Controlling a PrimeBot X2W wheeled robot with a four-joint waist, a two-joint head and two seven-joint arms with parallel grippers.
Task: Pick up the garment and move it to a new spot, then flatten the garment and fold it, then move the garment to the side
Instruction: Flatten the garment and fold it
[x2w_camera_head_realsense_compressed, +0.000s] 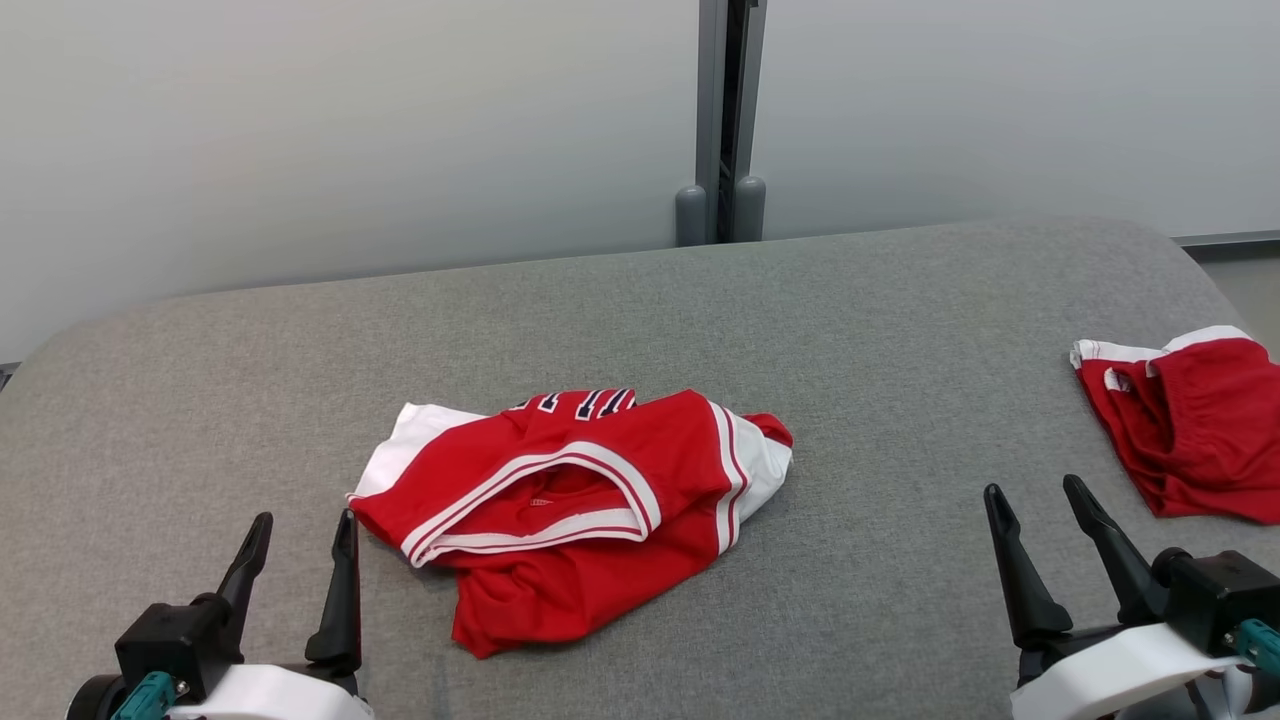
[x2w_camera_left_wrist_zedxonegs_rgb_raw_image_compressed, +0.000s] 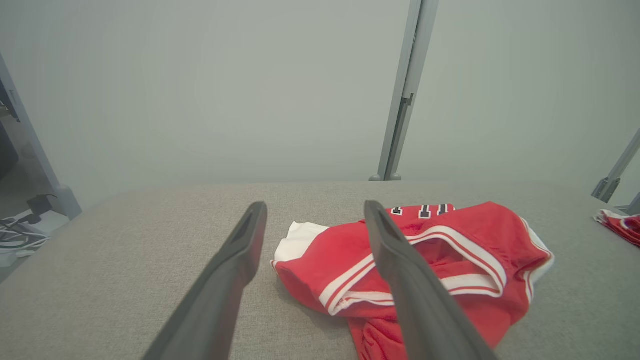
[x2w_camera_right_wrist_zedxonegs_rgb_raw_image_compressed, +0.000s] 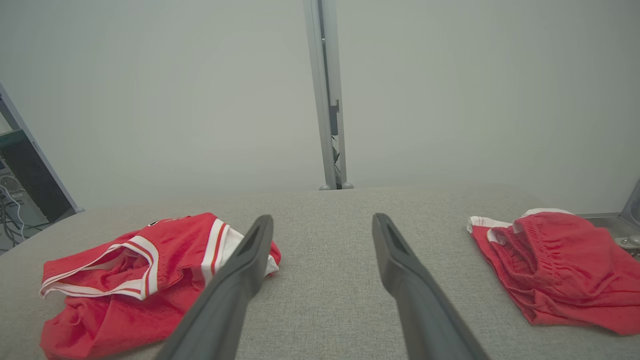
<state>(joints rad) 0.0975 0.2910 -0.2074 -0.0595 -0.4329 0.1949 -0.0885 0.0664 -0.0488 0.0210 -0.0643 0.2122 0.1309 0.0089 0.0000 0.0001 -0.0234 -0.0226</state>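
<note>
A red jersey (x2w_camera_head_realsense_compressed: 580, 500) with white and red striped trim lies crumpled near the middle of the grey padded table (x2w_camera_head_realsense_compressed: 900, 330). It is bunched rather than flat. A trimmed opening gapes upward, white fabric shows at the end toward the table's left and the end toward its right, and dark lettering peeks out along the edge toward the table's far side. Nothing holds it.

The left gripper (x2w_camera_head_realsense_compressed: 305, 520) is at the table's near left, its two dark fingers spread wide with no cloth between them. The inner finger stands just beside the jersey's nearest left corner; it does not touch the cloth. In the left wrist view the jersey (x2w_camera_left_wrist_zedxonegs_rgb_raw_image_compressed: 480, 225) shows past that gripper (x2w_camera_left_wrist_zedxonegs_rgb_raw_image_compressed: 315, 205), partly behind one finger.

The right gripper (x2w_camera_head_realsense_compressed: 1032, 487) is at the table's near right, fingers likewise parted and empty, above bare table (x2w_camera_right_wrist_zedxonegs_rgb_raw_image_compressed: 325, 280).

A second red garment, shorts (x2w_camera_head_realsense_compressed: 1190, 430) with white hems, lies rumpled at the table's right edge, well apart from the jersey (x2w_camera_right_wrist_zedxonegs_rgb_raw_image_compressed: 115, 280).

Behind the table's far edge a grey upright post (x2w_camera_head_realsense_compressed: 725, 120) stands between pale wall panels (x2w_camera_head_realsense_compressed: 350, 130).
</note>
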